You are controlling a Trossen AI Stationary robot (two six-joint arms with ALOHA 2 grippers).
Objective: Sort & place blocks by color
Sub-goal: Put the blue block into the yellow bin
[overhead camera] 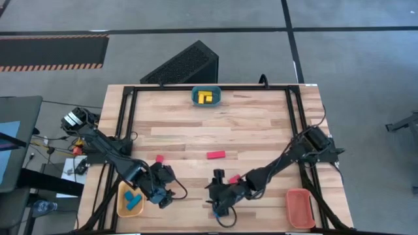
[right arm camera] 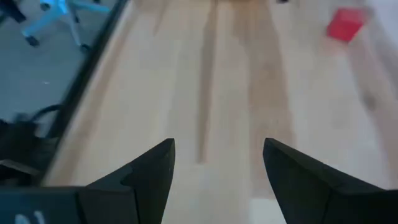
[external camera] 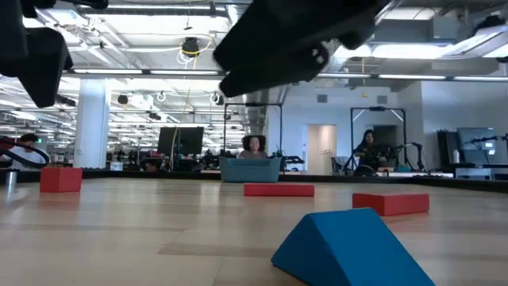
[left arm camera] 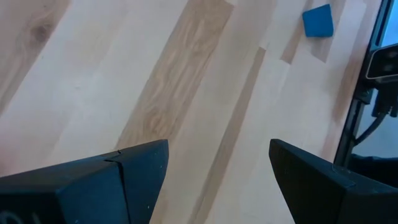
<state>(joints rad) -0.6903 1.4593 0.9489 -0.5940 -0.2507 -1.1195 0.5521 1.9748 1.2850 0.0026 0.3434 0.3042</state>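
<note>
High view: a wooden table (overhead camera: 215,130). At twelve o'clock a teal tray (overhead camera: 206,96) holds yellow blocks (overhead camera: 206,98). A yellow tray (overhead camera: 130,199) at seven o'clock holds blue blocks (overhead camera: 134,198); an orange-red tray (overhead camera: 300,207) sits at five o'clock. Red blocks (overhead camera: 215,155) lie mid-table.

Low view: a blue wedge block (external camera: 345,248) lies nearest (red ones behind it).

Left wrist view: the left gripper (left arm camera: 217,168) spreads wide, holding nothing.

Right wrist view: the right gripper (right arm camera: 219,168) also gapes empty above bare wood.
</note>
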